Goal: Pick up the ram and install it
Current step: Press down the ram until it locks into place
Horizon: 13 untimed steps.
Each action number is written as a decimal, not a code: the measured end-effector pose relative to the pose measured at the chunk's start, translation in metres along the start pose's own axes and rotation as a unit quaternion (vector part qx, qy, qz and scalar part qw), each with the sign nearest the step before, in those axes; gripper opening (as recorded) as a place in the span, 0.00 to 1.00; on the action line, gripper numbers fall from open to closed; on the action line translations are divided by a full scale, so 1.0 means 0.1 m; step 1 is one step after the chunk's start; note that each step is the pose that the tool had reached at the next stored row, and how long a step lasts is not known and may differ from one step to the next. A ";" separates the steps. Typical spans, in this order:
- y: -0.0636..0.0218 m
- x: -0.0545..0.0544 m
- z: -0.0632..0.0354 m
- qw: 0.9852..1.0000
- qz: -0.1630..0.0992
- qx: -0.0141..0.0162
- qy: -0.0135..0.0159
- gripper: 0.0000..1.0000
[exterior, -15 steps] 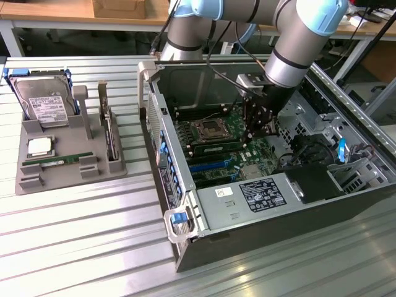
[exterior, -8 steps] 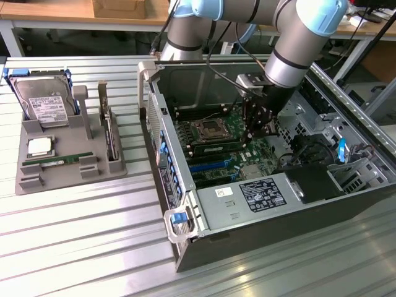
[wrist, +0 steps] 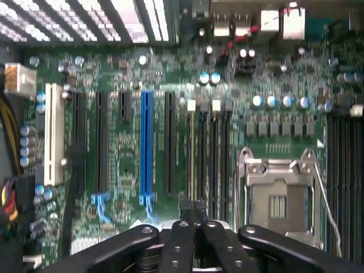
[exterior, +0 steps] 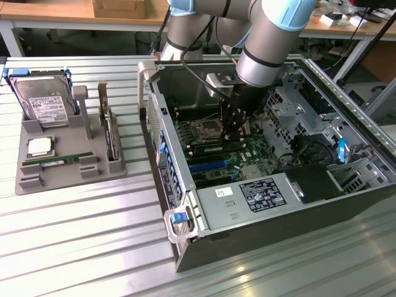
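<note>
ram (exterior: pixel 213 149) in the exterior view looks stood on edge in a motherboard slot inside the open case (exterior: pixel 185 247), right under the gripper (exterior: pixel 232 131), while a similar green stick (exterior: pixel 52 162) lies on the grey tray (exterior: pixel 37 179). wrist view: gripper (wrist: pixel 193 206) jaws pinched together, holding nothing i can make out, over the memory slots (wrist: pixel 206 159). reads as the seating step, which calls for a straight, even push down.

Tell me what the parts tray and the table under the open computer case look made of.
The parts tray looks like matte grey plastic, possibly 3D-printed: dull, uniform colour, with blocky moulded slots that hold the ram and the hard drive. The table looks like bare aluminium slats: silver, ribbed in parallel strips, with soft streaked reflections. The computer case seems painted dark sheet metal, thin-walled with folded edges.
</note>
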<state>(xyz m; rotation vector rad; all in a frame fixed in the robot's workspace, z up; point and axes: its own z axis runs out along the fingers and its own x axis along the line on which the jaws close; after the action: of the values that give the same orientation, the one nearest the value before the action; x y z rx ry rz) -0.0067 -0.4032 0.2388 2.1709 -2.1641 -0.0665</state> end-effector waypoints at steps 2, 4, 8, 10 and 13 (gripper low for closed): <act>0.186 0.00 0.017 1.000 0.000 0.001 0.000 0.11; 0.288 0.00 0.025 1.000 0.000 0.002 0.000 0.11; 0.543 0.00 0.063 1.000 0.000 0.003 -0.002 0.11; 0.554 0.00 0.089 1.000 0.000 0.003 -0.003 0.11; 0.556 0.00 0.113 1.000 0.000 0.003 -0.004 0.11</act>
<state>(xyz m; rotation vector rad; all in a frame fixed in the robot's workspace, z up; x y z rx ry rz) -0.0631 -0.4032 0.2323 2.1776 -2.1702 -0.0679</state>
